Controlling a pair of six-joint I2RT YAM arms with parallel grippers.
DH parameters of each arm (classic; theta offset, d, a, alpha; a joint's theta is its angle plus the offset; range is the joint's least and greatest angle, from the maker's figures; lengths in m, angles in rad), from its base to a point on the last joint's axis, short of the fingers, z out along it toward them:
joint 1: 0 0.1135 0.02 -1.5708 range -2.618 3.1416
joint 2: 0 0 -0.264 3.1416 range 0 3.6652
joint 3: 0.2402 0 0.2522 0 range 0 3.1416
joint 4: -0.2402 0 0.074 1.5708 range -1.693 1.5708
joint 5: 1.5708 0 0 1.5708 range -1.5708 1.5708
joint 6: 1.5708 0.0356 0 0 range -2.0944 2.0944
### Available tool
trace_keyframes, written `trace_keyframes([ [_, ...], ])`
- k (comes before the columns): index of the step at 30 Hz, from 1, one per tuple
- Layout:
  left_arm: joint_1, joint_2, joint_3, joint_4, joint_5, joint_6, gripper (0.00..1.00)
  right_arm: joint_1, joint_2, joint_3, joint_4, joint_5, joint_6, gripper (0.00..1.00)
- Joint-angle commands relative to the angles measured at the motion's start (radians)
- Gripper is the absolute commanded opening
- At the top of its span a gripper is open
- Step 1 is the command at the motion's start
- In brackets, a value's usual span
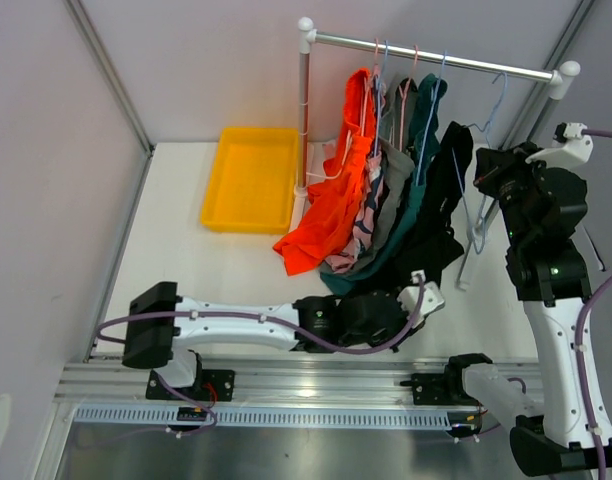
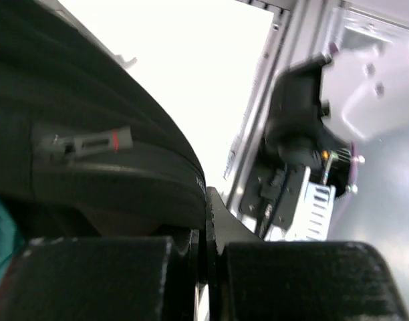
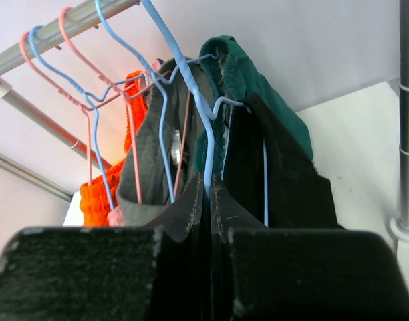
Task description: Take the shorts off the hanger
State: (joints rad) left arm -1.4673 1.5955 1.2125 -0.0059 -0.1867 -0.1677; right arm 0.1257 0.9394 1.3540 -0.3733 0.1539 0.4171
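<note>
Four shorts hang on wire hangers from the rail (image 1: pixel 436 58): orange (image 1: pixel 331 205), pink patterned (image 1: pixel 358 235), grey (image 1: pixel 386 195) and dark teal (image 1: pixel 411 185). My right gripper (image 1: pixel 486 172) is at the rack's right end, shut on the wire of the rightmost blue hanger (image 3: pixel 191 87), which carries the black shorts (image 3: pixel 285 180). My left gripper (image 1: pixel 426 297) is low at the hem of the black shorts. Its jaws are closed, with black fabric (image 2: pixel 111 180) running down between them.
A yellow tray (image 1: pixel 248 180) lies on the table left of the rack's white post (image 1: pixel 305 110). The rack's right post (image 3: pixel 407 114) stands close to my right gripper. Walls enclose the back and left.
</note>
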Motion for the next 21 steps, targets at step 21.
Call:
trace_keyframes([
  [21, 0.26, 0.347, 0.524, -0.353, 0.03, -0.202, 0.0, -0.008, 0.059, 0.457, -0.317, 0.065, 0.08, 0.0],
])
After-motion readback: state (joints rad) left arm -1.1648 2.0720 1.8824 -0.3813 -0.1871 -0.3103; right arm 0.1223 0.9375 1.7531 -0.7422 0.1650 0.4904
